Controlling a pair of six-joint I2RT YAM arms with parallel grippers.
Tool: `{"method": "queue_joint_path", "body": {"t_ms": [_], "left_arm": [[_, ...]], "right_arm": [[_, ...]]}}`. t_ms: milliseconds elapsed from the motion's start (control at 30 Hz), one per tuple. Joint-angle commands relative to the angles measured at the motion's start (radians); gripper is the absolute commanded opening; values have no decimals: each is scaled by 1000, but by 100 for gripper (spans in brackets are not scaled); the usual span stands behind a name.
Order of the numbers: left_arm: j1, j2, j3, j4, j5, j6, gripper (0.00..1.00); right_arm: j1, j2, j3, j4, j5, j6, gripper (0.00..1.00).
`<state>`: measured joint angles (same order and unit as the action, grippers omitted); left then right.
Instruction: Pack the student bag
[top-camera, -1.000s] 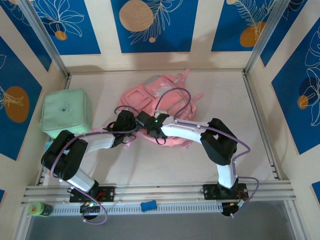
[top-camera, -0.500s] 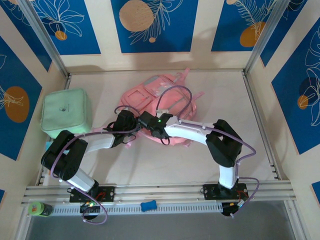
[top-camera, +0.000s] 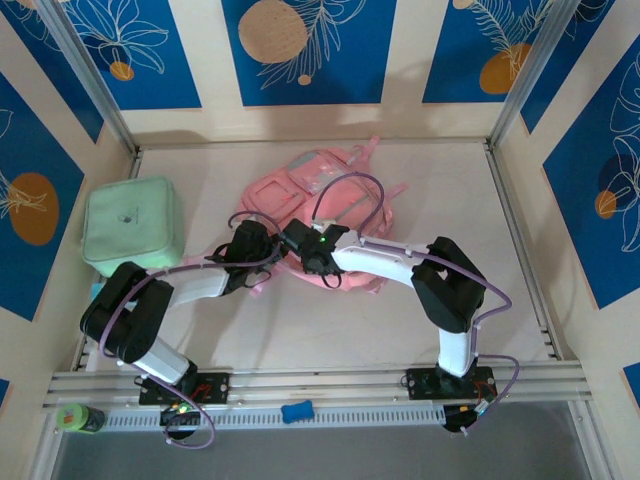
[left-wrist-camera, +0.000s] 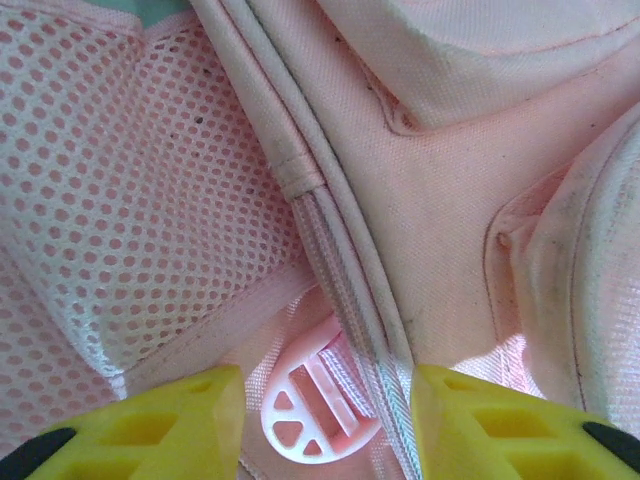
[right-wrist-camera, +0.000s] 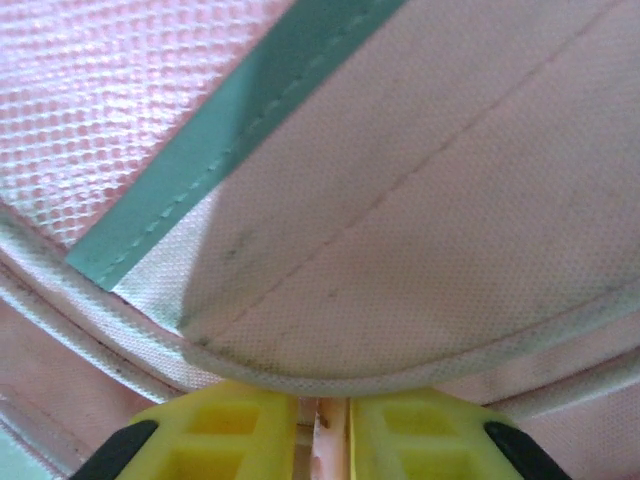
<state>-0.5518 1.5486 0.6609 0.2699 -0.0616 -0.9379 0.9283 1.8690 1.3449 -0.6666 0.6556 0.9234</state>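
Right gripper (right-wrist-camera: 322, 422) has just pinched the student bag's (top-camera: 300, 190) edge, ready to open it; left gripper (left-wrist-camera: 328, 400) straddles a buckle (left-wrist-camera: 308, 412), half-open.

bright, even overhead light fills the top view and casts only faint soft shadows on the pale table (top-camera: 300, 340), while both wrist views glow pink, with the student bag (left-wrist-camera: 420, 200) weave crisp mid-frame, a dim shaded fold, and the yellow fingers (right-wrist-camera: 230, 440) blurred at the bottom edge.

The backpack (top-camera: 272, 195) is pink, with holey mesh and a teal stripe. Soft case (top-camera: 130, 230) is mint green. Wall panels (top-camera: 350, 70) blue, white leaves, orange circles.
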Motion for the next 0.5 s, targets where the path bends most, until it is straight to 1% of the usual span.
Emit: {"method": "queue_joint_path", "body": {"t_ms": [0, 133, 233, 300, 367, 433, 467], "left_arm": [[4, 4, 8, 3, 2, -13, 47], [7, 62, 40, 33, 31, -16, 47], [32, 97, 41, 41, 27, -39, 47], [52, 111, 7, 118, 17, -38, 45], [85, 147, 20, 139, 75, -16, 44], [111, 177, 66, 88, 144, 25, 43], [113, 178, 75, 65, 149, 41, 42]], "right_arm": [[-6, -27, -24, 26, 2, -7, 14], [-1, -68, -34, 3, 19, -52, 4], [2, -106, -79, -16, 48, -81, 2], [-1, -143, -146, 20, 53, -114, 2], [-11, -180, -205, 84, 35, -193, 2], [-26, -211, -247, 140, -4, -275, 0], [-36, -225, -262, 164, -32, -307, 0]]}}
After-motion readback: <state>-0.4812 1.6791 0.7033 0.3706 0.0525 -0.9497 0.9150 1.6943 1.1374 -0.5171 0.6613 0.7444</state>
